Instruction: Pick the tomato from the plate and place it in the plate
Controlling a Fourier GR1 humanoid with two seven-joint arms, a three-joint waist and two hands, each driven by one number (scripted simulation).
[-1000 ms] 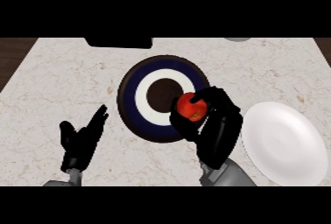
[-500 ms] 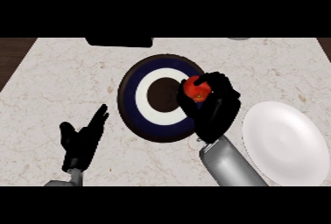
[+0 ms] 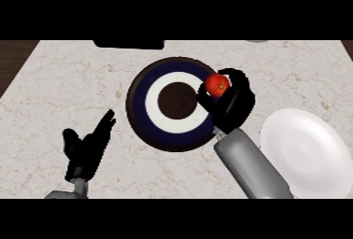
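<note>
A red tomato sits in my right hand, whose fingers and thumb curl round it, over the right rim of the dark plate with blue and white rings. A plain white plate lies to the right, near the counter's front edge. My left hand rests open at the lower left, fingers up, away from both plates.
A black object lies at the counter's far edge, and a grey item shows at the top right. Dark wood borders the marble counter on the left.
My right hand has carried the tomato up and away along the dark plate's right rim, and the forearm has stretched further in. The left hand has stayed still.
</note>
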